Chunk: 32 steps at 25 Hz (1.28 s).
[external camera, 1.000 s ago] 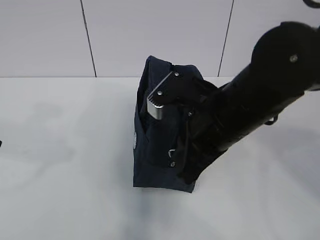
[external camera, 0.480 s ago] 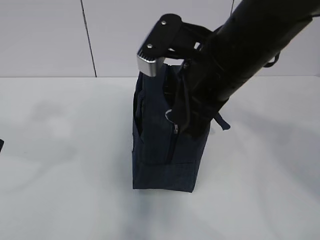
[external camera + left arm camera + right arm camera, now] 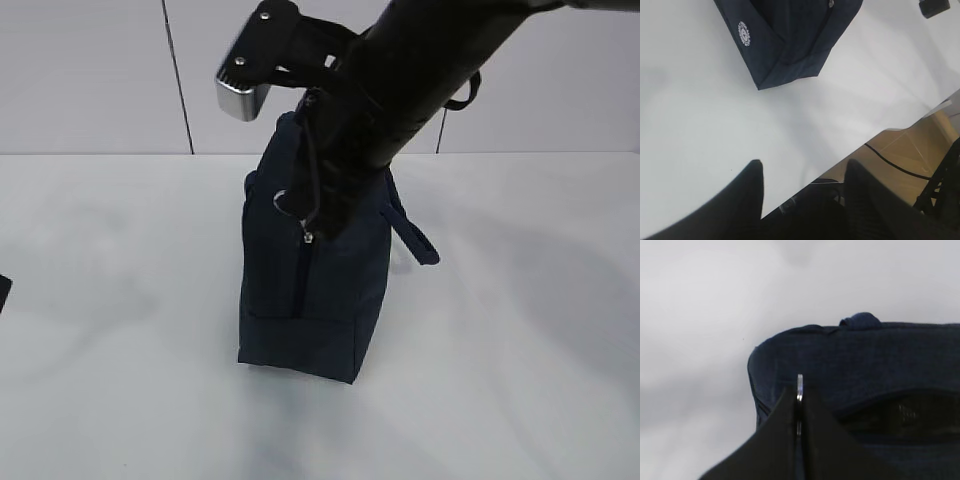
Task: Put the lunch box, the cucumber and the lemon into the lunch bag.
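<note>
The lunch bag (image 3: 310, 290) was seen standing upright on the white table (image 3: 120, 380), approx. mid-table, slightly tilted, one strap handle (image 3: 410, 235) drooped to its right side. The right gripper (image 3: 799, 405) was pressed together on the metal ring pull (image 3: 799, 385) at the bag's upper end, w/ the zipper run down the near end face in the exterior view. The left gripper (image 3: 802, 175) was held spread, nothing between its fingers (image 3: 747, 185), hovering over the table edge, well apart from the bag. The white round logo (image 3: 744, 33) was visible in the left wrist view.
</note>
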Motion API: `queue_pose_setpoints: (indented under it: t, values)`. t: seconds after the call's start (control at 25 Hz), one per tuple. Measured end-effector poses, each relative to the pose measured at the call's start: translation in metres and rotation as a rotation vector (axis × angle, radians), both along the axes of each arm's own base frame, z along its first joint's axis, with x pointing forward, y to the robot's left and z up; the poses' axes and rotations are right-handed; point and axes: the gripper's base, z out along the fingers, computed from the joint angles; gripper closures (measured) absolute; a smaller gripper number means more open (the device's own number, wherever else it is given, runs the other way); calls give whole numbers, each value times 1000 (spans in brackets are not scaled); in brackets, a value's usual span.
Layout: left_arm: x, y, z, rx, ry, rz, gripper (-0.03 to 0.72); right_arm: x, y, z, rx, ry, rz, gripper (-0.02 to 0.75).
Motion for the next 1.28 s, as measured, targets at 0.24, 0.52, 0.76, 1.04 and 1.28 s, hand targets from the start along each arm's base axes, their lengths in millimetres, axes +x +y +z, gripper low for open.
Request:
queue_pose_setpoints:
  t: [0.24,0.52,0.76,1.04,1.28]
  values:
    - [1,0,1,-10,-14,7,309,2,11,15,100,-9,48,730]
    - [3,-1,3,-25,-38,18,309,-3,19,20,176,42,112,730]
    - [6,-1,5,-40,-68,33,309,8,20,10,168,29,84,730]
    - [14,-3,2,-29,-78,46,309,17,22,11,221,15,38,730]
    - [30,-10,-6,-17,-64,64,309,17,22,20,254,24,36,730]
